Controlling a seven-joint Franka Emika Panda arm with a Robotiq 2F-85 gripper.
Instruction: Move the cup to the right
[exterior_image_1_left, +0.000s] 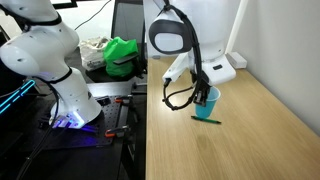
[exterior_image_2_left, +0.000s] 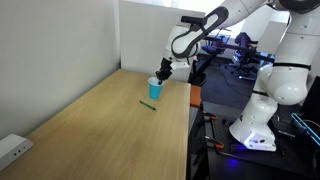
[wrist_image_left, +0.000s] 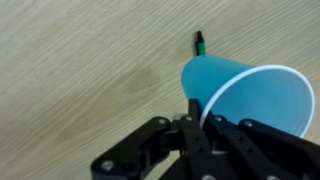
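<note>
Held above pale, fine-grained wood, the cup (exterior_image_1_left: 211, 104) is a smooth light-blue plastic cone, widest at the rim. In this exterior view it is well in from every corner of the worktop (exterior_image_1_left: 250, 140). The black gripper (exterior_image_1_left: 204, 93) reaches it from above, and a loop of dark cable hangs beside it. A thin green pen (exterior_image_1_left: 207, 120) lies flat just in front of the cup. A crumpled green heap (exterior_image_1_left: 122, 55) shows beyond the worktop's edge on the robot's side.

In an exterior view from the opposite end, the cup (exterior_image_2_left: 155, 89) is nearer the robot-side edge than the wall-side edge. The gripper (exterior_image_2_left: 162, 74) is at its rim and the pen (exterior_image_2_left: 148, 104) lies just beside it. Only here does a white power strip (exterior_image_2_left: 12, 150) show at the near corner.

The wrist view alone looks into the cup (wrist_image_left: 250, 95), showing its thin white-edged rim and hollow inside. The gripper (wrist_image_left: 203, 116) has its jaws set narrow, pinching the cup's wall. One pen (wrist_image_left: 199, 42) end peeks out behind.
</note>
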